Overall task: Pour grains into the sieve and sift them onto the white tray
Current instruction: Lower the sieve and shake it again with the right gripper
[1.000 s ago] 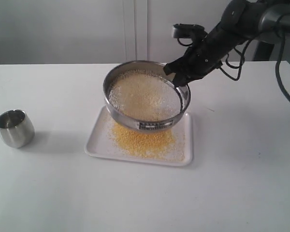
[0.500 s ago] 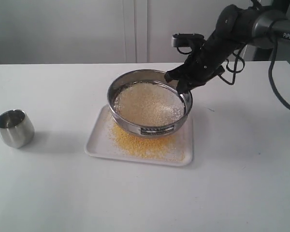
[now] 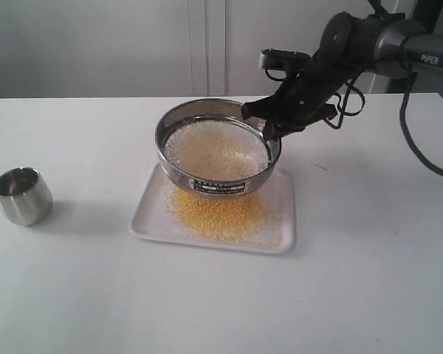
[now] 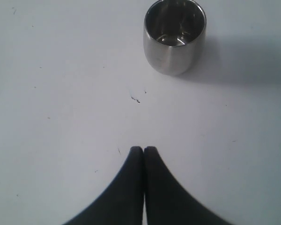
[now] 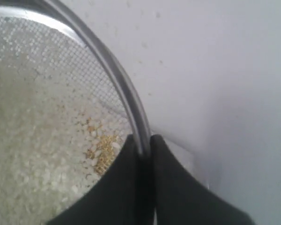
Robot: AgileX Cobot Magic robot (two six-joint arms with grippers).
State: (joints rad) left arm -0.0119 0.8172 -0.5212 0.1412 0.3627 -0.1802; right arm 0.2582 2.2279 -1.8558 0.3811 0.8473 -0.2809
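Sifting tip: right gripper [image 3: 269,127] jaws pinch sieve [image 3: 179,175] rim; left gripper [image 4: 144,150] jaws closed, empty. Hold sieve level over white tray [image 3: 284,215], shakes short, so grains [image 3: 215,150] land inside.

Round steel sieve [image 3: 177,169], whitish grains [image 3: 215,150] inside, over white tray [image 3: 146,217] strewn with yellow granules [image 3: 218,215].

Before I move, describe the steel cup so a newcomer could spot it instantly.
Start at the central white tray, below the sieve. Far on the left arm's side, the steel cup stands alone. Unlike the wide sieve, it is small, deep and empty.
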